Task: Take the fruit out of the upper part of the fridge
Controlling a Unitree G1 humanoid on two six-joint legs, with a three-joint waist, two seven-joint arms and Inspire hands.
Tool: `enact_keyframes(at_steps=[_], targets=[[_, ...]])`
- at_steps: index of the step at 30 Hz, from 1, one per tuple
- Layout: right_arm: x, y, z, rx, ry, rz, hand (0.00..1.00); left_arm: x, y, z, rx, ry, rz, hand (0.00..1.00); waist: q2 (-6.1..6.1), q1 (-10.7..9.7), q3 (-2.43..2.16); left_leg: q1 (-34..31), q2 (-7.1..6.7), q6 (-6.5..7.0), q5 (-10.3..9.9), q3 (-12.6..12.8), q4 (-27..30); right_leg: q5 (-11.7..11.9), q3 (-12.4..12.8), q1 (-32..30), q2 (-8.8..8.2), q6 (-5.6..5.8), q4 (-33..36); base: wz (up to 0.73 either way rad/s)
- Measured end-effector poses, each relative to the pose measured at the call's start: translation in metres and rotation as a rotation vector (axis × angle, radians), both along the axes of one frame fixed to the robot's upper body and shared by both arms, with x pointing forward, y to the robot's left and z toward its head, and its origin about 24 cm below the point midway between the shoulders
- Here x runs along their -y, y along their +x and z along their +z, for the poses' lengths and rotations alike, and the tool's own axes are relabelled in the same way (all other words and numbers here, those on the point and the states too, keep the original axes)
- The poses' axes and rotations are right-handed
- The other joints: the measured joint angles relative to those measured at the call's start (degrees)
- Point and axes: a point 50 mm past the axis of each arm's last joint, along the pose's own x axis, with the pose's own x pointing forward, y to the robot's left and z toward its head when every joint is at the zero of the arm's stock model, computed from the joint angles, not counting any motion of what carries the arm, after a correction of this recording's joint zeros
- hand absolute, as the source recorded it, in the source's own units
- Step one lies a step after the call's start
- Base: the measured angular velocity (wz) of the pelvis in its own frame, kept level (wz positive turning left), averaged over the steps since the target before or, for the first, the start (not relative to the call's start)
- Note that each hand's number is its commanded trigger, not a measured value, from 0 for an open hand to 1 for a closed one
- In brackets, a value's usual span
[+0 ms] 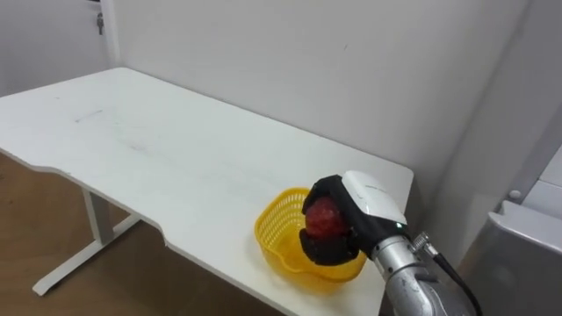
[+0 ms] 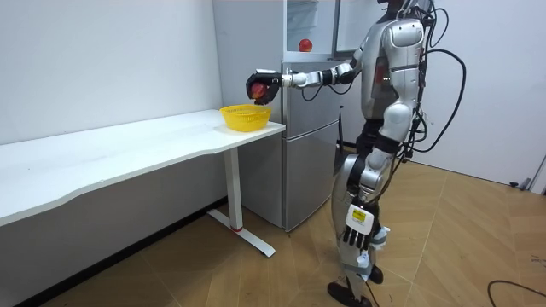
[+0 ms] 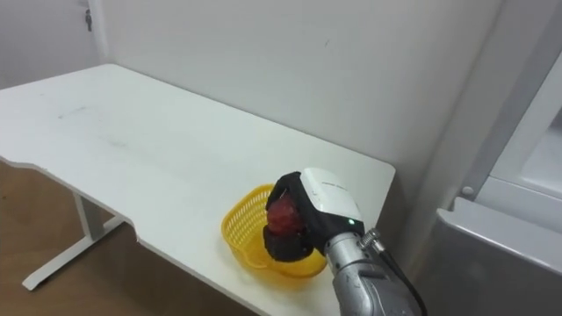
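Plastic, metal and wood surfaces

The basket (image 1: 279, 230) is yellow openwork plastic; the table (image 1: 176, 149) top is smooth matt white; the fridge (image 2: 307, 136) has a grey metal sheen; the floor (image 2: 461, 247) is satin wood parquet; the right hand (image 1: 373, 197) has a glossy white shell over matt black fingers; the red fruit (image 1: 323, 217) looks smooth-skinned.

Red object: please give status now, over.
Right hand shut on red object, above yellow basket on table. Left hand low at side. Nothing in the way.
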Motion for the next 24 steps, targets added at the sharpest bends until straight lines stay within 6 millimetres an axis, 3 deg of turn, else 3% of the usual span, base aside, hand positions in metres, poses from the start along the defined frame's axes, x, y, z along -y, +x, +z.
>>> enact_keyframes(at_steps=[24], targets=[[0.0053, 0.0015, -0.0087, -0.053, 0.020, -0.033, 0.00, 0.0022, 0.0002, 0.0014, 0.007, -0.014, -0.002, 0.00, 0.67, 0.12, -0.19, -0.51, -0.24, 0.06, 0.04, -0.07, 1.01, 0.01, -0.02, 0.06, -0.04, 0.02, 0.02, 0.00]])
